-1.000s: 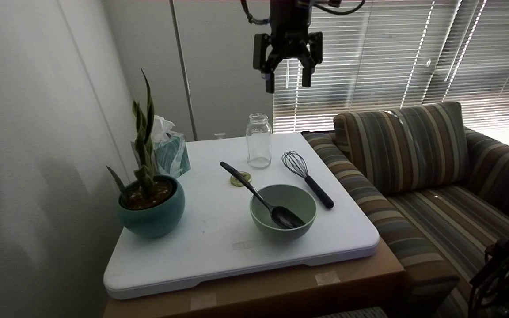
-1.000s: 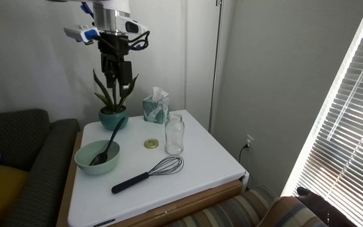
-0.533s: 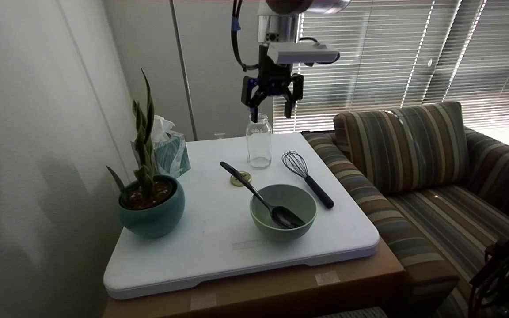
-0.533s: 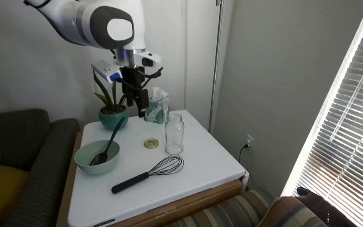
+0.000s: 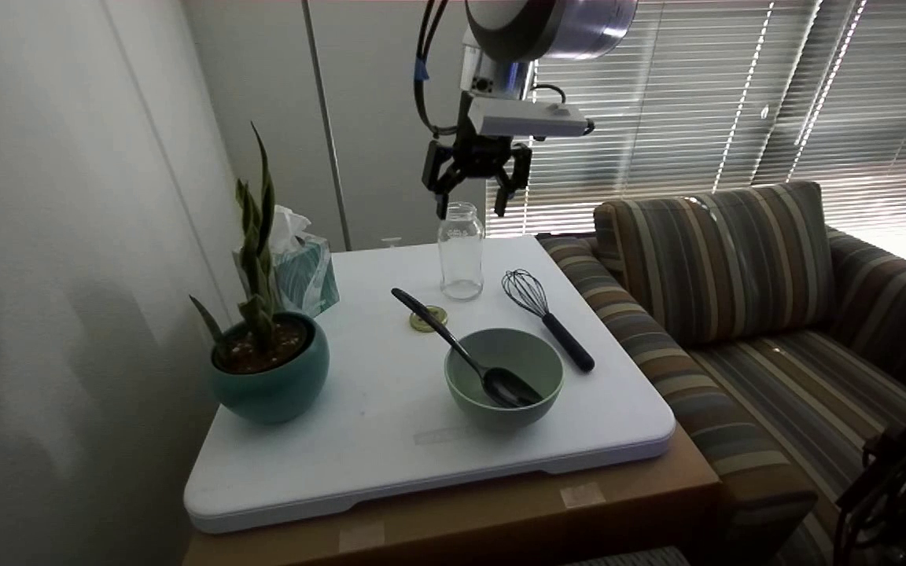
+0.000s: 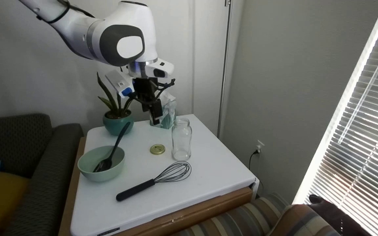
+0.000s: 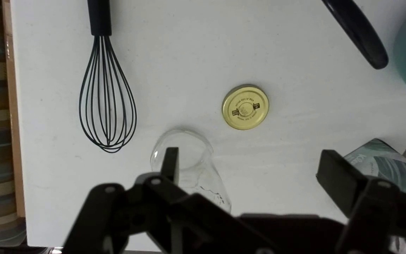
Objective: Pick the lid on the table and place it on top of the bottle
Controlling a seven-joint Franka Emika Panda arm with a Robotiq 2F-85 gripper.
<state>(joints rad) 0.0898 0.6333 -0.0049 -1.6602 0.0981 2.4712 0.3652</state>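
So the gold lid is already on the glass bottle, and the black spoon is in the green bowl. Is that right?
Not quite: the gold lid lies on the white table, apart from the glass bottle, as the wrist view shows. The black spoon is indeed in the green bowl.

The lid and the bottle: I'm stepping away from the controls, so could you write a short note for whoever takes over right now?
Gripper: open, holding nothing, raised above the table.
Lid: flat on the table, printed side up, apart from the bottle.
Bottle: upright on the table, uncapped.
Done: the lid is neither picked up nor placed.
Left: grasp the lid, lift it, set it on the bottle's mouth. The spoon handle juts out near the lid, so it probably deserves some room.
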